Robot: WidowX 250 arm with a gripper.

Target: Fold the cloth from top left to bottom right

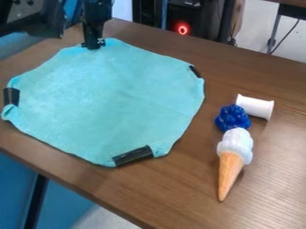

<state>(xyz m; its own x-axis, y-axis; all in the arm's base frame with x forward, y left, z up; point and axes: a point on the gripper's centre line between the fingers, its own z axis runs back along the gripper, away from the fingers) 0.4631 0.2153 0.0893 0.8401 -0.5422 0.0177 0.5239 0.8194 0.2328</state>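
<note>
Gripper meeting the cloth's top edge
A black strip [10, 96] is sitting on the left edge of the turquoise cloth [113, 98], which is lying spread on the brown table [263, 76]; the gripper [94, 45] is hanging down at its top edge, whether open or closed I cannot tell. Other black strips are marking its bottom and right edges. Farther right, a toy ice cream cone [231, 163], a blue berry-like cluster [232, 118] and a white cylinder [255, 107] are lying close together.

Desk [278, 85]: brown, wood-grained. Beyond it: dark box [200, 18] with glowing red ring [183, 24]; pale floor [254, 29]; black cable [286, 36], upper right. Lower left: blue surface [67, 205], black bar [35, 203].
</note>
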